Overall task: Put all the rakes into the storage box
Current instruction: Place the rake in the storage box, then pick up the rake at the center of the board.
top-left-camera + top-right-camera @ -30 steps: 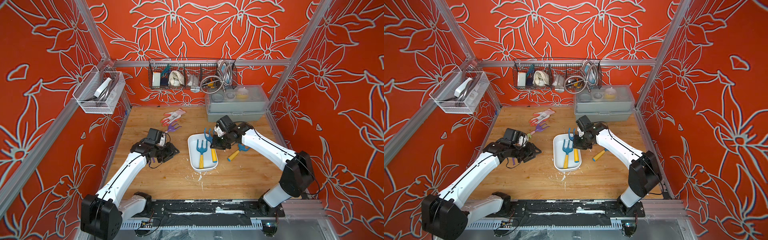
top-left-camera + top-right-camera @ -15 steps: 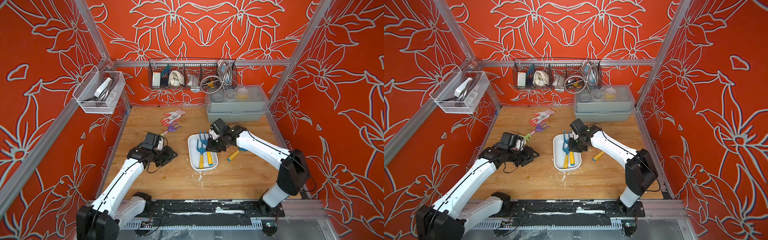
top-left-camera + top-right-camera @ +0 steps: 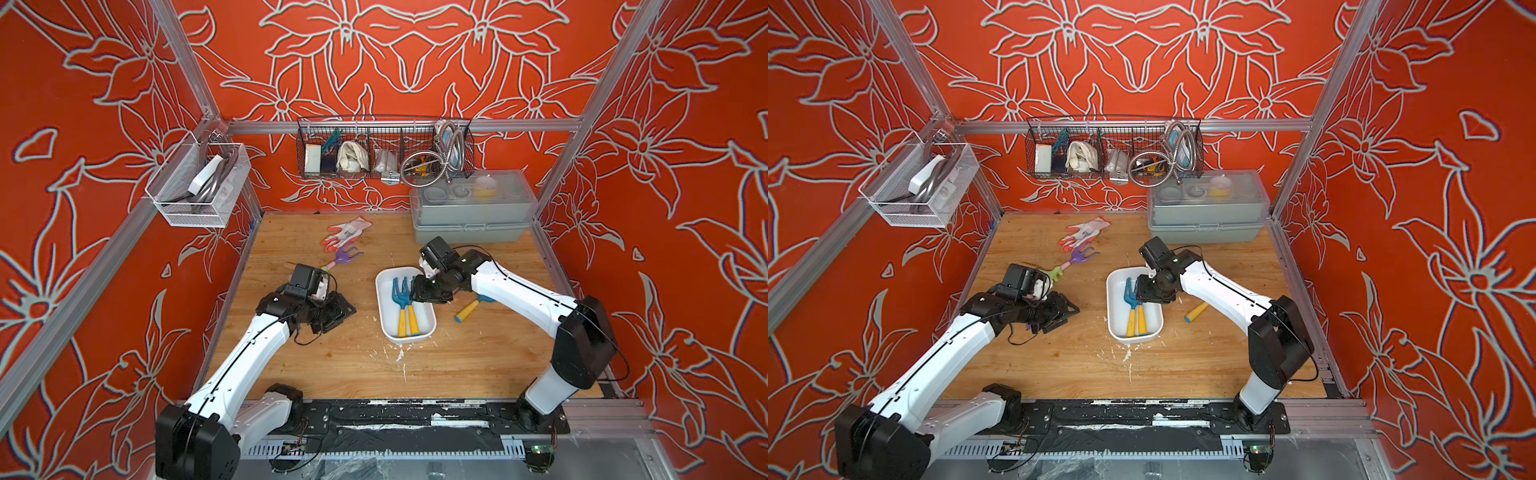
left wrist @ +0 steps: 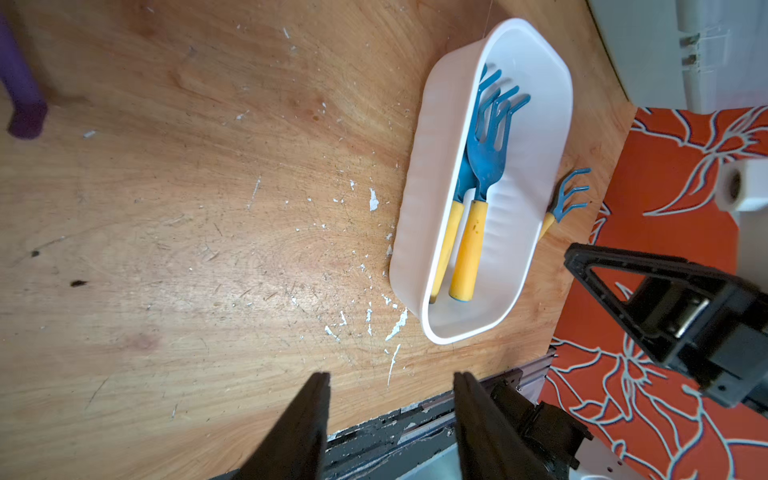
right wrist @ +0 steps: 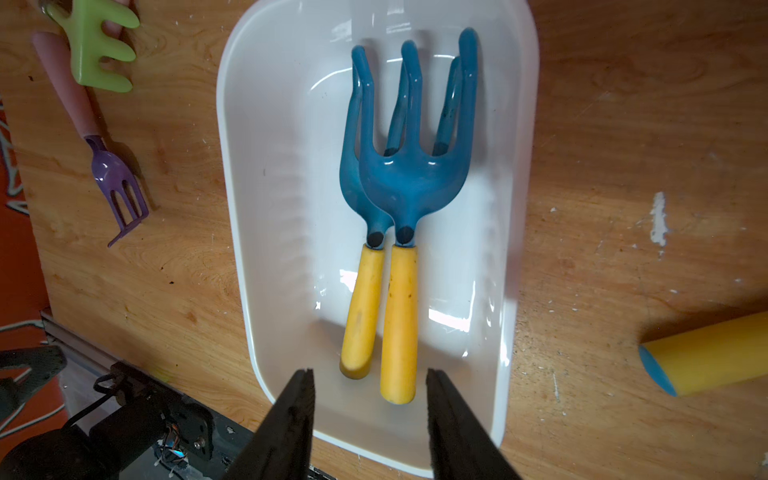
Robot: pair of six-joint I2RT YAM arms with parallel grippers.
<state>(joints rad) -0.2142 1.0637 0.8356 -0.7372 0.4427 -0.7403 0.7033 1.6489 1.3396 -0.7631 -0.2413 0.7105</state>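
The white storage box (image 3: 407, 338) (image 3: 1136, 338) stands mid-table. Two rakes with blue heads and yellow handles lie in it side by side, one rake (image 5: 409, 183) partly over the other (image 5: 363, 307), both also seen from the left wrist (image 4: 484, 166). My right gripper (image 3: 417, 293) (image 5: 370, 372) hovers open over the box, above the handle ends, touching nothing. A third rake of the same kind (image 3: 467, 311) (image 4: 569, 195) lies on the table right of the box, its head partly under my right arm. My left gripper (image 3: 343, 311) (image 4: 391, 375) is open and empty, left of the box.
A purple rake (image 3: 347, 258) and a green rake (image 5: 99, 50) lie behind my left arm, with a glove (image 3: 347, 230) beyond. A grey lidded box (image 3: 471, 208) stands back right. Wire baskets (image 3: 384, 153) (image 3: 199, 183) hang on the walls.
My right gripper carried a rake leftward over the box, then opened and released it beside the other rake. My left arm drew back a little toward the front.
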